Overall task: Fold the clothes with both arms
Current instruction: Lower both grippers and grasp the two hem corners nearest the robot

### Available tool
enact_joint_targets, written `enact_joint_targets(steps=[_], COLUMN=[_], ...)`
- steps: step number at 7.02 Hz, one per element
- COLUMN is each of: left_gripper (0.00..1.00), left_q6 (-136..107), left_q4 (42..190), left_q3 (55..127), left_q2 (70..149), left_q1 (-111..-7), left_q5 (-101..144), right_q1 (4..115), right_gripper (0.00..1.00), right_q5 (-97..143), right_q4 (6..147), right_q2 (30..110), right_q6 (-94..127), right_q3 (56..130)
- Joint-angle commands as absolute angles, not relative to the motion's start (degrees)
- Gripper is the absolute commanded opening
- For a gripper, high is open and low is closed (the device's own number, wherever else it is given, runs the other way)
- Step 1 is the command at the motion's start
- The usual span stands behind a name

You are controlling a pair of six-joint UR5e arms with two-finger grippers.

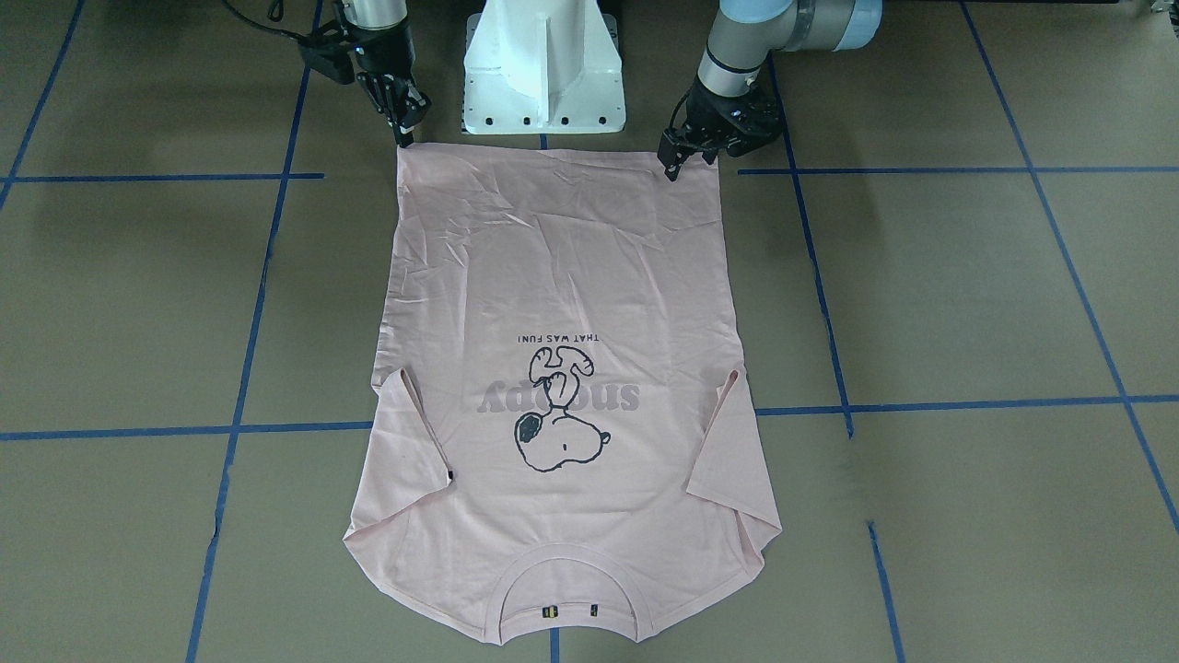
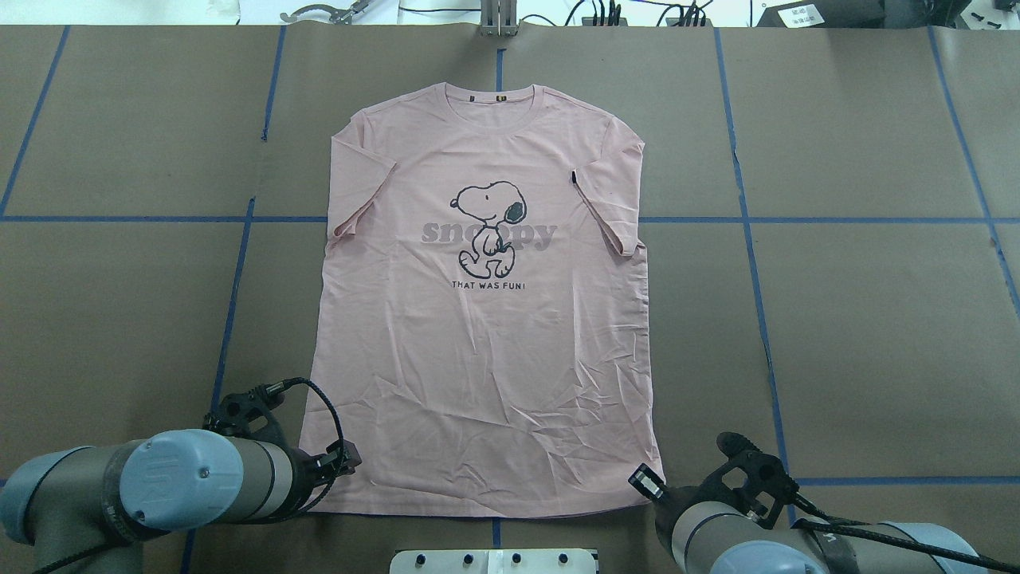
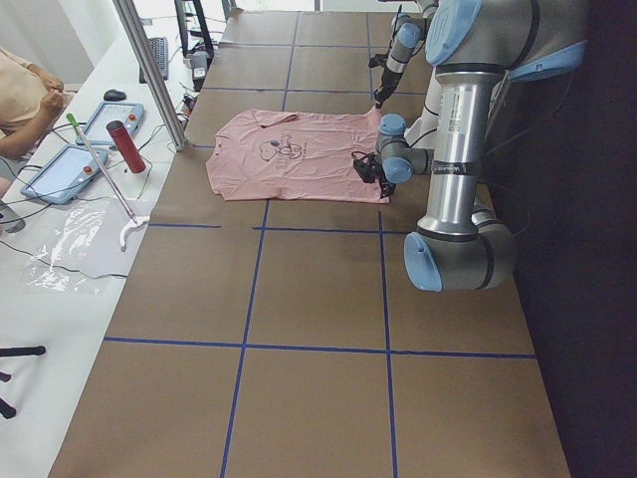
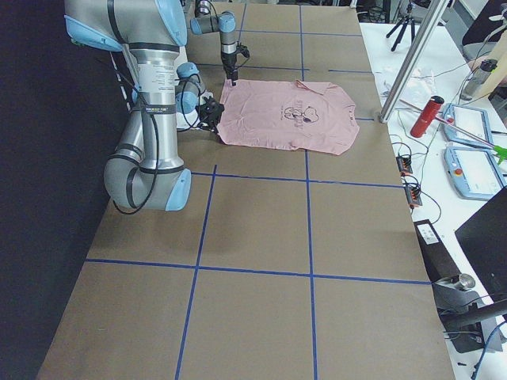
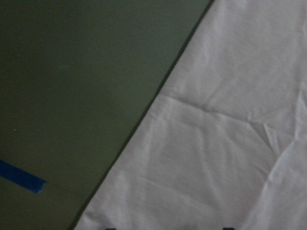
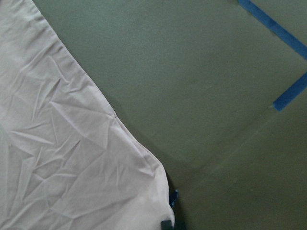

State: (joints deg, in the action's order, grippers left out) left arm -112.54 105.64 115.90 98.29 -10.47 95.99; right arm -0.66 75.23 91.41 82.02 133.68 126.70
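Two T-shirt [image 1: 553, 276] hem corners | left claw [image 1: 686, 164] spread over one | right claw [image 1: 403, 138] at other, seemingly closed

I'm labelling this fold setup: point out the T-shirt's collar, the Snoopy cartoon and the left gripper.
collar [image 1: 566, 551]: front-facing view, middle of the front neckband.
Snoopy cartoon [image 2: 486, 233]: overhead view, on its body.
left gripper [image 1: 691, 160]: front-facing view, midway between its jaws.

Robotics lab: blue-tape grid [image 2: 837, 219] on work table [image 2: 876, 319], teach pendants [image 3: 107, 122] + cables [image 2: 594, 11] on side bench [image 3: 30, 319].
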Motion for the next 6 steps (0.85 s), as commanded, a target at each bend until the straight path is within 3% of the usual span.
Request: enact_joint_targets(steps=[1,6], left_gripper=[0.76,0.75], left_q6=[-112.50,-112.24], left_q4=[99.62,99.67], left_q3=[116.98,118.04], left_q2=[99.22,96.24], left_q1=[-10.20,-10.11], left_q5=[96.06,95.98], right_q1=[-0.79,-0.88], right_gripper=[0.00,0.00], right_q5=[75.23,75.32], right_q4=[91.49,91.49], right_q2=[82.00,82.00], right_q6=[133.68,133.59], right_q3=[126.74,126.48])
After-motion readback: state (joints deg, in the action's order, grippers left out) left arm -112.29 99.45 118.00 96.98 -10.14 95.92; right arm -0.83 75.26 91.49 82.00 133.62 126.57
